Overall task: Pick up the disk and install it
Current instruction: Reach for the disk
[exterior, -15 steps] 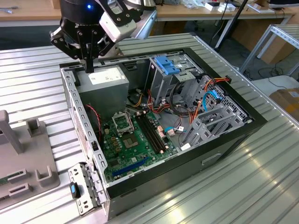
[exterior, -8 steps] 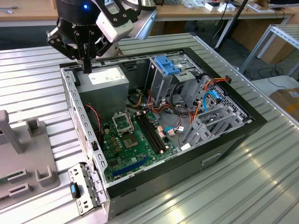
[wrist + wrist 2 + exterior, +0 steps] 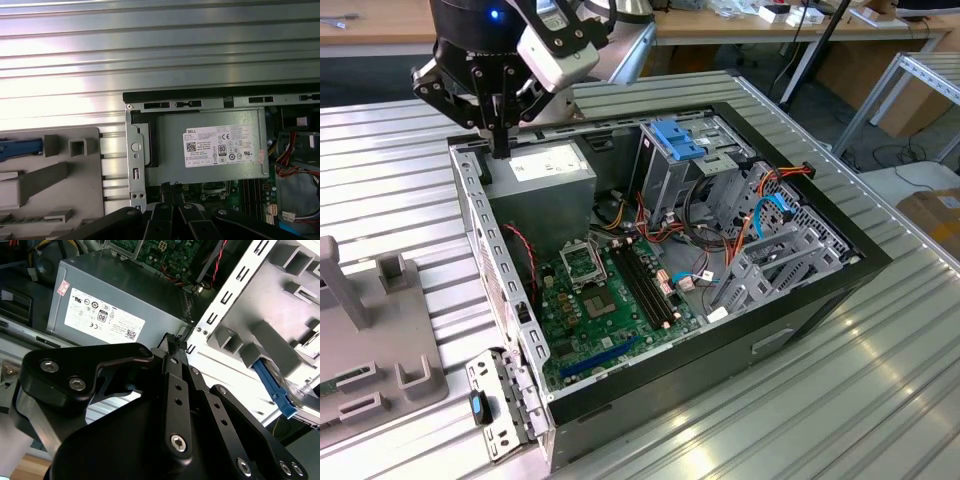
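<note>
The jaws are together with nothing between them, hanging at the edge of the open computer case (image 3: 775, 340) beside its power supply (image 3: 552, 172). The case also holds a motherboard (image 3: 610, 300), a drive cage (image 3: 670, 175) and cables. The disk (image 3: 20, 149) rests in a gray holder (image 3: 55, 175) on the worktop (image 3: 880, 400) beside the case.

A ribbed metal table (image 3: 880, 400) spreads underneath, with bright glare at the exterior view's left. On the far side stand wooden desks (image 3: 740, 28) and, at that view's right, a white metal rack (image 3: 932, 65).
</note>
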Robot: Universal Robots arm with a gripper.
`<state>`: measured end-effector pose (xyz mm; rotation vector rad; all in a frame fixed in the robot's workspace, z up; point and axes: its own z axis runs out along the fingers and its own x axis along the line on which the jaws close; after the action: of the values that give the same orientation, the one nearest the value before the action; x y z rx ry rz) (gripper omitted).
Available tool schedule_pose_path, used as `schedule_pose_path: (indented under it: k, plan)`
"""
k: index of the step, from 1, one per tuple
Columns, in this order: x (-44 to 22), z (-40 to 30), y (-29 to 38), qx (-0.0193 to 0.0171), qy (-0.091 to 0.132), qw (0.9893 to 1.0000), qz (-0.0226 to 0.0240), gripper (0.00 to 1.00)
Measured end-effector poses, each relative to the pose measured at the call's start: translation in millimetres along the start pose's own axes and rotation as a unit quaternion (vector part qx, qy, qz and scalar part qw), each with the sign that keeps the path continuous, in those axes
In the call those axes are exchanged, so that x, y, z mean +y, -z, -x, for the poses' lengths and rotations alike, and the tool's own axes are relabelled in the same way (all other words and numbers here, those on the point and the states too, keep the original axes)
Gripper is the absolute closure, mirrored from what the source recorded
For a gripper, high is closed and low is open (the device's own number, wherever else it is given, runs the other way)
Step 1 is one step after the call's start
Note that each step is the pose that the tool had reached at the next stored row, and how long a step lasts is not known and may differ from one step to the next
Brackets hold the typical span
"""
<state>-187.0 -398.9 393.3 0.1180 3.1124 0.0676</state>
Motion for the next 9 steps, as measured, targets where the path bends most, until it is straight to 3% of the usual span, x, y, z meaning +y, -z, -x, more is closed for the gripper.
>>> schedule_pose_path:
  k: [9]
  plan:
    - [-0.5, -6.5, 0.2, 0.0000, 0.000, 1.0000, 0.0000, 0.89]
